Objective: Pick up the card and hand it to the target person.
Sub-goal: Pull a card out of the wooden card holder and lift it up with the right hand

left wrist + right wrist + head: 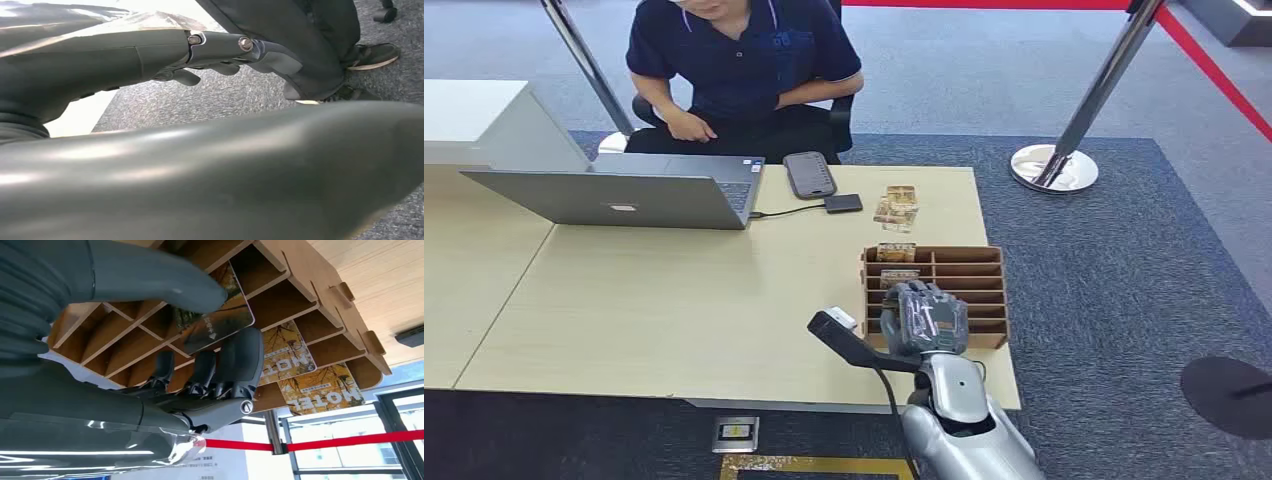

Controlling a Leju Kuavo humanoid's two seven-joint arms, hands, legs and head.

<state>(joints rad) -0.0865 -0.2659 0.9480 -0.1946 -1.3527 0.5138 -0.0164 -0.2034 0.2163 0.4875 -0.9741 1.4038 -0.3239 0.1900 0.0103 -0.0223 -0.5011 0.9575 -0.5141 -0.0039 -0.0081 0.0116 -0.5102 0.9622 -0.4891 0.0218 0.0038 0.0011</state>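
Right robot hand (pixel 921 318): at the near edge of the counter (pixel 674 300), over the wooden rack (pixel 969 270); thumb and fingers (pixel 240 360) still open around a card (pixel 220 322) standing in a near slot. Left robot hand (pixel 210 60): fingers curled in, holding nothing, hanging over carpet. Step, as judged: grasp not yet made, card not lifted. Next: close on it, draw it clear, then carry toward the seated person (pixel 744 70) at 11 o'clock, beyond the laptop (pixel 624 195).
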